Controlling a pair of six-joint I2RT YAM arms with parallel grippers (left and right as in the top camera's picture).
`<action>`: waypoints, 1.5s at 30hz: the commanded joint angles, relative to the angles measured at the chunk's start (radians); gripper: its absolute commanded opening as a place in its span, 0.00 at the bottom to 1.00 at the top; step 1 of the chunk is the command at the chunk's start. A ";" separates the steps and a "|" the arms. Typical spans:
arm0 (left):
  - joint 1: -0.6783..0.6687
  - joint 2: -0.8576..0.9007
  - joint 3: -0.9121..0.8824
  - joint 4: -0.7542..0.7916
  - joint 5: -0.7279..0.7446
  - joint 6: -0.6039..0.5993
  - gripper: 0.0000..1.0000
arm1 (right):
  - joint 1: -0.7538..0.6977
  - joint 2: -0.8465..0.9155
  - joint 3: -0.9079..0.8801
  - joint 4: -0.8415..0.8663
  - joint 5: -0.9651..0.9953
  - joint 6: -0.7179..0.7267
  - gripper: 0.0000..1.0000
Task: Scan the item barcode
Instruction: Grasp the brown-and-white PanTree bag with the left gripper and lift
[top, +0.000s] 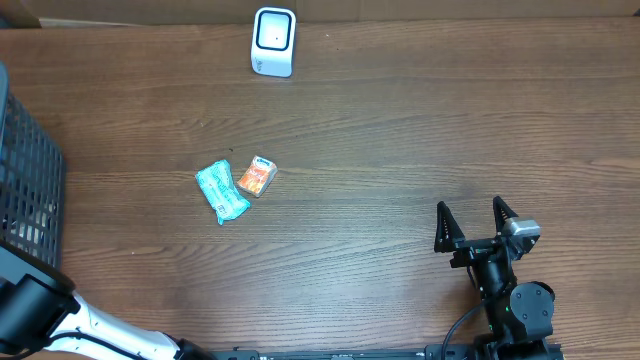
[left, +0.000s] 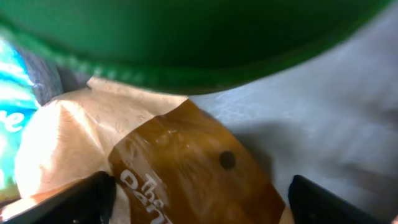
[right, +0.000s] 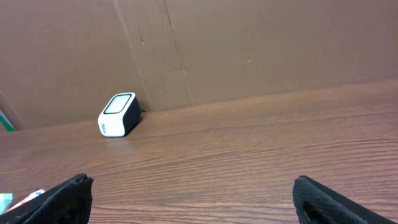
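In the left wrist view my left gripper (left: 199, 204) hangs close over a brown packet (left: 186, 162) with white lettering. Its jaws stand open, one finger on each side of the packet; a gap shows beside the right finger (left: 323, 202), and no barcode shows. From overhead the left arm (top: 40, 310) reaches towards the black basket (top: 25, 185), the gripper itself hidden. The white scanner (top: 273, 41) stands at the table's far edge, also in the right wrist view as the scanner (right: 119, 115). My right gripper (top: 476, 222) rests open at the front right, nothing between its fingers (right: 329, 202).
A teal packet (top: 221, 192) and a small orange box (top: 256, 177) lie side by side on the wooden table, left of centre. Around the brown packet lie a blurred green item (left: 186, 37), a teal wrapper (left: 12, 93) and a pale grey surface (left: 323, 112). Cardboard (right: 249, 43) walls the back.
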 joint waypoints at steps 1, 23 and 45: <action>-0.002 0.114 -0.031 -0.056 -0.020 0.010 0.75 | 0.005 -0.008 -0.011 0.003 0.006 -0.004 1.00; -0.002 0.111 0.598 -0.615 -0.059 -0.110 0.04 | 0.005 -0.008 -0.011 0.003 0.006 -0.004 1.00; -0.220 -0.188 1.228 -0.701 0.244 -0.334 0.04 | 0.005 -0.008 -0.011 0.003 0.006 -0.004 1.00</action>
